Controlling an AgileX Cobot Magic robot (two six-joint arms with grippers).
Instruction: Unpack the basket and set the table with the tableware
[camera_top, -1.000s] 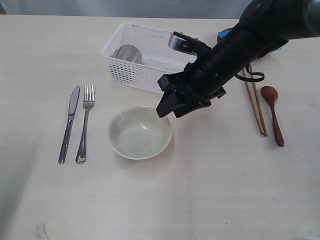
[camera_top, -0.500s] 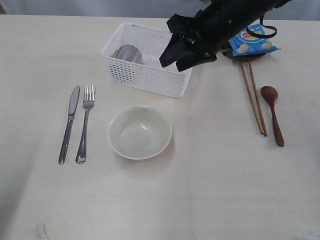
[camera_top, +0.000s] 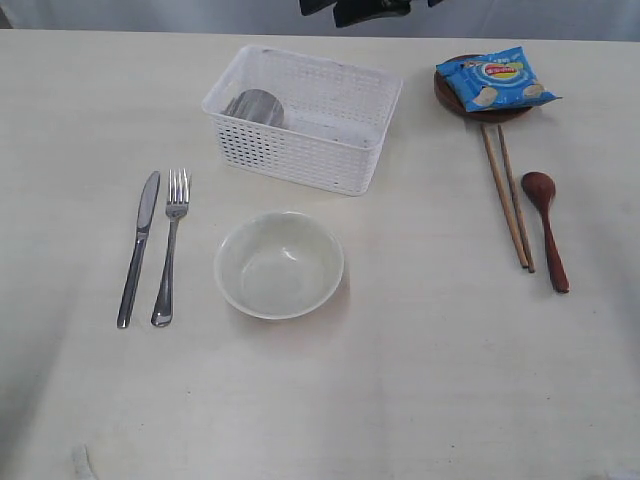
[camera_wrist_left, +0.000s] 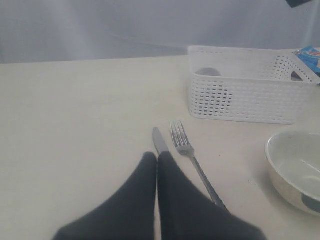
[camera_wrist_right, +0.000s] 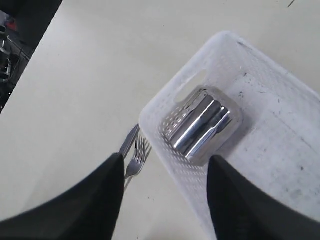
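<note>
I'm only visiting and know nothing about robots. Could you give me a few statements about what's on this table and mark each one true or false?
A shiny cup lies on its side inside the basket. True.
The spoon sits in the bowl. False: the bowl is empty; the spoon lies on the table beside the chopsticks.
The blue crisp packet rests on the small brown plate. True.
The fork lies right of the bowl. False: in the exterior view, fork and knife lie to its left.
The right pincer grips the cup. False: it is open, clear of the cup, holding nothing.
</note>
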